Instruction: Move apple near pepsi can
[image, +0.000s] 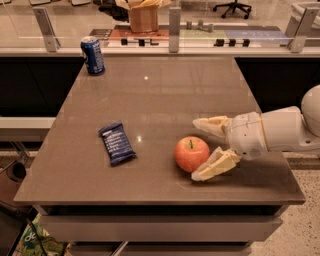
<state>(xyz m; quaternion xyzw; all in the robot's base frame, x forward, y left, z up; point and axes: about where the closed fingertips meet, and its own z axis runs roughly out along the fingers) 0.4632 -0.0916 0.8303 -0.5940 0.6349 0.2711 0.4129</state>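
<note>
Two fingers (215, 165) spread wide, gripping nothing. One apple (190, 153) sits between them, near finger at its lower right, far finger clear. Gripper (199, 149) low over table (165, 95), front right; white arm (280, 131) reaches in level from right. One pepsi can (93, 55) upright, far-left corner, well apart. One snack bar (116, 143) lies left of apple.

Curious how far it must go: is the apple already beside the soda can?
No, the apple sits front right by the robot's open hand; the can stands at the far left corner.
</note>
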